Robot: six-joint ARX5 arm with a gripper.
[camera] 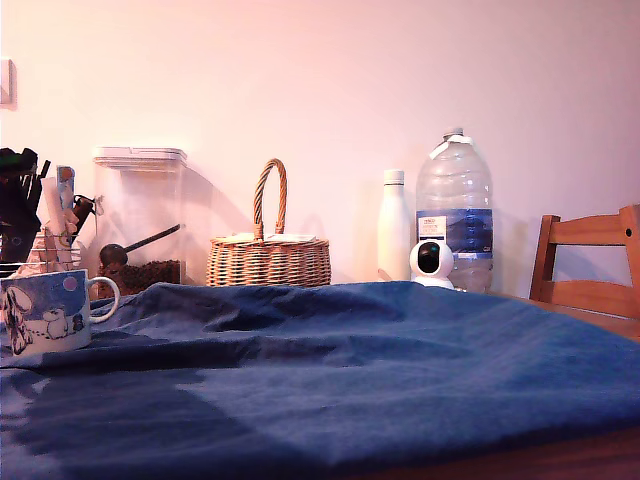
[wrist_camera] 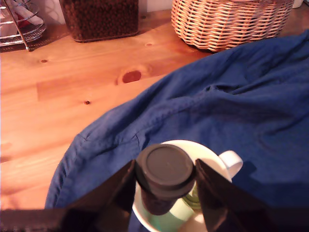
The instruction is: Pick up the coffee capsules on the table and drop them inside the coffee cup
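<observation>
Over blue cloth, tool grips brown capsule above cup.

I count two capsules — one dark brown capsule, one pale green capsule — one mug, one basket, two bottles.

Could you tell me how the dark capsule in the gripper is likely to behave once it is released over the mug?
The dark capsule looks small and rigid, so it should drop straight. Its tapered, round body may roll or tilt against the green capsule already inside the mug. It probably weighs too little to tip the mug.
</observation>
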